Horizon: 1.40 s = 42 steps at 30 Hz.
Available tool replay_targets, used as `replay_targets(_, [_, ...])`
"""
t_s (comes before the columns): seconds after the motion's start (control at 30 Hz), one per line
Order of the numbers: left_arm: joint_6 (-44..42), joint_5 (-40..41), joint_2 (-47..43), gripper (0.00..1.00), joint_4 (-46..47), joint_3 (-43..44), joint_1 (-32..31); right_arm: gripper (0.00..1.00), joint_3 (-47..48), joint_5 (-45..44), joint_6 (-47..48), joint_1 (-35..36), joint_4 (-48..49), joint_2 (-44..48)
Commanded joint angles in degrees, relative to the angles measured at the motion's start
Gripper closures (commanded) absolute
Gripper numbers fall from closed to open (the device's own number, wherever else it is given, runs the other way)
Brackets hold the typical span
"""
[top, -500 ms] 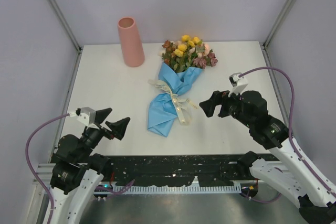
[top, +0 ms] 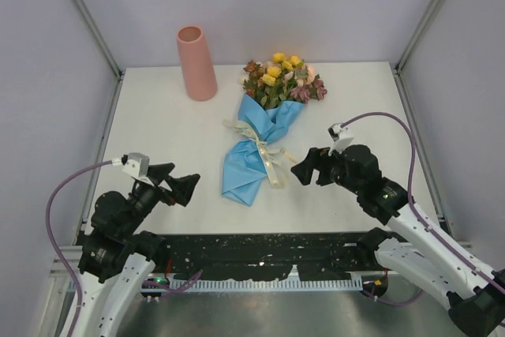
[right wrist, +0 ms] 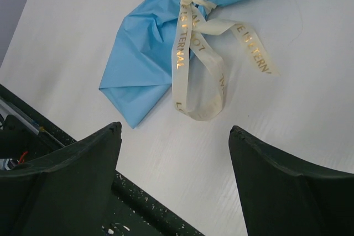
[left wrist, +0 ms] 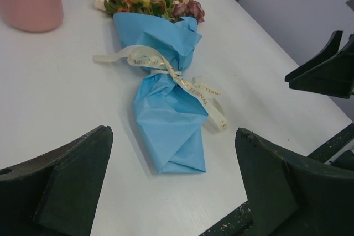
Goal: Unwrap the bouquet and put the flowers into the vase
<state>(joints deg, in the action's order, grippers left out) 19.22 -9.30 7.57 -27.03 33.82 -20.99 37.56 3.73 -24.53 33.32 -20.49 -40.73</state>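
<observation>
Grey-white walls with metal corner posts close in a white matte table (top: 158,132); a black perforated rail runs along its near edge, where both arms are bolted.

At the near left the left arm is folded low, its wrist raised just above the table edge and aimed toward the middle. The left gripper (top: 180,177) has its jaws spread wide, with nothing between them and nothing touched. In its wrist view the two dark, wedge-shaped fingers (left wrist: 72,186) frame the lower end of the wrap from well back.

The right arm reaches farther in from the near right, elbow bent, forearm sloping up and left. The right gripper (top: 309,165) also stands spread apart and empty, hovering just right of the wrap's tied waist without contact. Its wrist camera looks down on the ribbon loop between its black fingers (right wrist: 61,181). Each wrist carries a white camera block and a looping purple cable (top: 59,195).

The bouquet (top: 256,155) lies flat mid-table, heads pointing away from the arms and tilted slightly right. Blue paper (top: 243,171), creased and thin, is folded to a blunt point at the near end and flares open at the far end.

The vase (top: 197,63), a plain salmon-pink matte cylinder, stands upright at the far left, apart from the bouquet.

The flowers (top: 282,76) bunch out of the wrap: yellow, peach, mauve and rust heads among green leaves.

A cream ribbon (top: 264,150) with gold lettering cinches the paper's waist, its tails trailing on the table.
</observation>
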Motion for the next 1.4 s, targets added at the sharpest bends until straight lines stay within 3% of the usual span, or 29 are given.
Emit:
replay_targets(0.0, [7.9,-3.0,4.9,0.05,0.7,0.3,-0.1,0.22,-4.0,5.2,-2.6,0.3,14.8,-5.0])
replay_targets(0.2, [13.6,-4.5,11.1,0.09,2.2,-2.6,-0.2,0.35,-1.0,3.1,-1.9,0.3,25.0,-18.1])
replay_targets(0.37, [15.5,-4.5,16.8,0.12,3.8,-2.8,-0.1,0.26,1.5,14.0,-2.3,0.3,30.8,-31.3])
replay_targets(0.57, [20.2,-8.4,25.6,0.17,13.1,-3.9,-0.1,0.31,2.3,16.7,-3.5,0.3,33.3,-37.8])
replay_targets(0.77, [24.2,-11.1,35.5,0.25,21.6,-3.8,-1.9,0.34,-3.3,20.4,-6.6,0.3,40.3,-41.9])
replay_targets(0.9, [25.0,-10.0,41.6,0.27,25.1,-3.1,-5.5,0.37,-4.5,20.8,-7.3,0.3,39.9,-42.1])
replay_targets(1.0, [26.0,-8.6,45.4,0.3,29.1,-2.5,-9.1,0.32,-6.3,20.0,-9.0,0.2,39.5,-37.5])
replay_targets(1.17, [28.5,-1.3,51.6,0.33,37.8,-2.6,-16.4,0.36,-6.4,3.3,-11.1,-2.6,27.8,-23.4])
replay_targets(1.37, [32.5,11.2,63.8,0.38,45.2,0.5,-25.5,0.36,-7.1,-2.4,-11.9,-8.9,23.7,-13.0])
